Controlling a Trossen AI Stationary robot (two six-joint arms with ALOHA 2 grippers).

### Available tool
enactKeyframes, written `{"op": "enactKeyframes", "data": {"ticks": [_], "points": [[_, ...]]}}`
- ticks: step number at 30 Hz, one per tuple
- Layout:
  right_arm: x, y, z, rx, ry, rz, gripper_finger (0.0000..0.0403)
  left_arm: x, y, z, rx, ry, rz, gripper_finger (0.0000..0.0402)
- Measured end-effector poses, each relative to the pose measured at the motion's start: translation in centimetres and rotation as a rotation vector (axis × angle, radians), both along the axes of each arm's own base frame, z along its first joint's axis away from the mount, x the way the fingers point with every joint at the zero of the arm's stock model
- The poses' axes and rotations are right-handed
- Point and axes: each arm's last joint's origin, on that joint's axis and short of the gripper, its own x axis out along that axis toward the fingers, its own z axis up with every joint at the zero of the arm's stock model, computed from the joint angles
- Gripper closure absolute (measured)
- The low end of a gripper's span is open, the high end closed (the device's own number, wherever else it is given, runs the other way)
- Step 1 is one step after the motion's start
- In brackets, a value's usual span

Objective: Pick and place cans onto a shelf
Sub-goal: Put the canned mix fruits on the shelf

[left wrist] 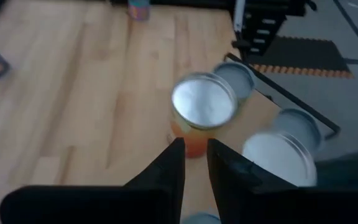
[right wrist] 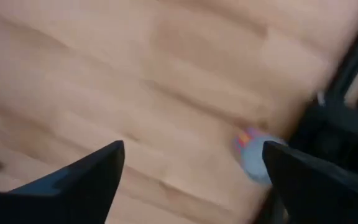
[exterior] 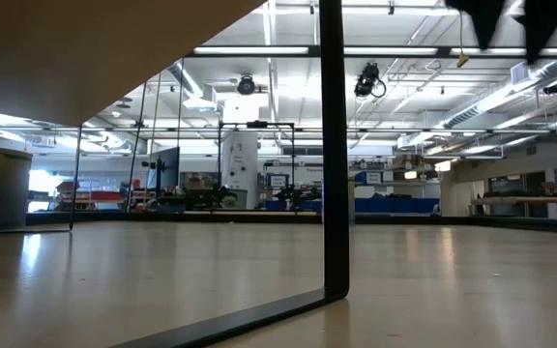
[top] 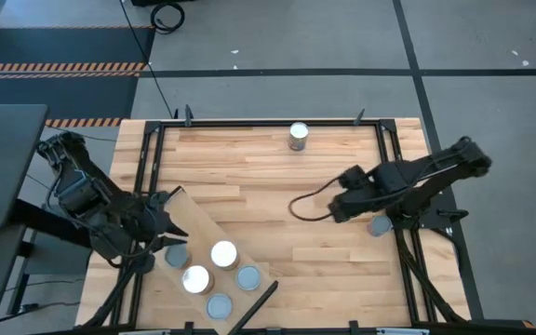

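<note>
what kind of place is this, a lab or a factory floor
Most likely a robotics lab in a large industrial hall: a butcher-block table framed by dark rails, hazard-striped floor tape, and open ceiling ducts and strip lights beyond.

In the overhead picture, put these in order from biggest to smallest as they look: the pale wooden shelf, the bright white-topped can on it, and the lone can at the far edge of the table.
1. Shelf, by far the largest.
2. Bright white-topped can.
3. Lone can at the far edge; it looks clearly smaller.
</note>
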Motion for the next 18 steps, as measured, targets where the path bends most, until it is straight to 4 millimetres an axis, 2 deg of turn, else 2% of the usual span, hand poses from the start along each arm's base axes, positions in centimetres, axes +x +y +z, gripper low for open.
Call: {"op": "enactKeyframes", "data": {"ticks": [4,11,14,18], "points": [[-1.9,-0.7,-3.8,0.126,0.049,0.06,0.0005,0.2,0.2,0.2,0.03,-0.065,0.073,0.0328],[-2.6,-3.6,-10.6,0.337,0.236,0.318,0.0004,1.9,0.9,1.4,0.001,-0.188,0.16,0.0328],[-2.2,-4.6,-12.1,0.414,0.281,0.388,0.0004,3.0,1.8,1.9,0.002,-0.24,0.219,0.0328],[-1.8,-5.2,-13.1,0.442,0.358,0.503,0.0004,4.2,3.4,2.3,0.006,-0.272,0.31,0.0328]]}}
